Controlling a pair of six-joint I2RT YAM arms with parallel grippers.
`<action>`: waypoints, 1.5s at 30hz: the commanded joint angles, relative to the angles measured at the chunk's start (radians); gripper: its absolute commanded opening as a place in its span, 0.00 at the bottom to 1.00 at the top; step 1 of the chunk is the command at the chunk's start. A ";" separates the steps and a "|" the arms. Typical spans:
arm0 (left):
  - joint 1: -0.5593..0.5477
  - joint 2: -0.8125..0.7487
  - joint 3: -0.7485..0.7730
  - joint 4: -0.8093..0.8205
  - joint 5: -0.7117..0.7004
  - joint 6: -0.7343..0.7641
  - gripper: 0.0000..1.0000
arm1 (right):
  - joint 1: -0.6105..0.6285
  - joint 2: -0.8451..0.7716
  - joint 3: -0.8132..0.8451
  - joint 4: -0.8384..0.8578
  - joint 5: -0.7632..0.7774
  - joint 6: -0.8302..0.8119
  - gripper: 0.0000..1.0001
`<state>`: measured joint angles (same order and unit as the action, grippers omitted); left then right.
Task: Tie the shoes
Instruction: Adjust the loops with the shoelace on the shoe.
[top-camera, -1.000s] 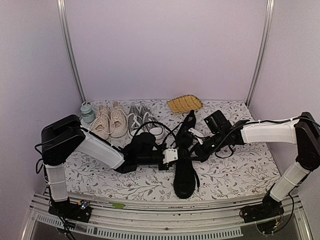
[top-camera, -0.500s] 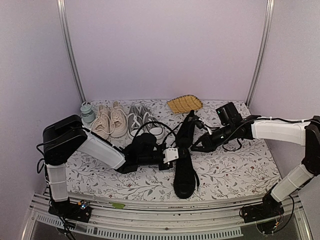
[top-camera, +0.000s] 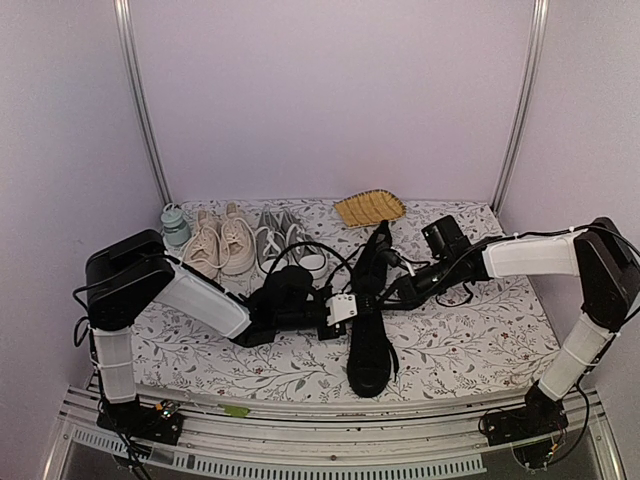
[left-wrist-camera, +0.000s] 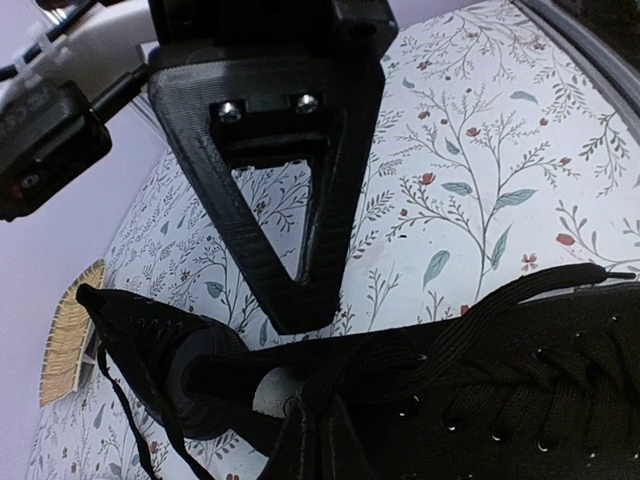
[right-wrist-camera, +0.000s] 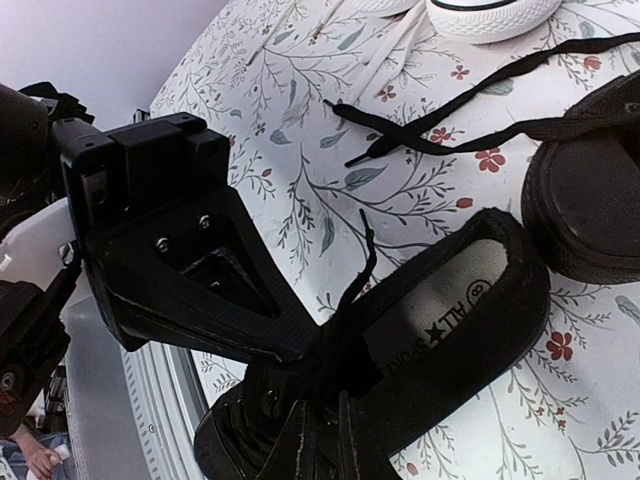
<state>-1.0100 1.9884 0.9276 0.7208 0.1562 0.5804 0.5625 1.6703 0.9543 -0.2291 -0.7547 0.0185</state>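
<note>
Two black shoes lie in mid table: the near one (top-camera: 370, 355) points toward me, the far one (top-camera: 376, 250) lies behind it. At the near shoe's (left-wrist-camera: 520, 390) tongue, my left gripper (top-camera: 345, 308) (left-wrist-camera: 317, 440) is shut on a black lace (left-wrist-camera: 330, 385). My right gripper (top-camera: 383, 296) (right-wrist-camera: 325, 440) meets it from the right over the shoe's opening (right-wrist-camera: 450, 310), fingers nearly together on a lace whose end (right-wrist-camera: 362, 260) sticks up. The right gripper's finger (left-wrist-camera: 290, 200) hangs over the left view. The left gripper (right-wrist-camera: 190, 270) fills the right view's left.
A beige pair (top-camera: 220, 245) and a grey pair with white toe caps (top-camera: 285, 245) stand at the back left beside a pale bottle (top-camera: 175, 225). A yellow woven piece (top-camera: 369, 208) lies at the back. Loose black lace (right-wrist-camera: 450, 110) trails over the floral cloth.
My right gripper pulled away to the right, opened, then came back to the near shoe and narrowed on the lace. The left gripper closed and stayed put.
</note>
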 joint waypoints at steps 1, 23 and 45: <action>0.002 0.008 -0.003 0.033 -0.010 -0.011 0.00 | 0.004 0.020 -0.005 0.065 -0.086 0.009 0.11; 0.001 0.021 -0.003 0.046 -0.005 -0.021 0.00 | 0.041 0.063 -0.029 0.097 -0.115 0.004 0.09; 0.002 0.020 -0.006 0.049 -0.007 -0.024 0.00 | 0.073 0.040 -0.029 0.142 -0.127 -0.004 0.24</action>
<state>-1.0100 1.9919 0.9253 0.7357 0.1486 0.5705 0.6109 1.7290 0.9363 -0.1379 -0.8436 0.0235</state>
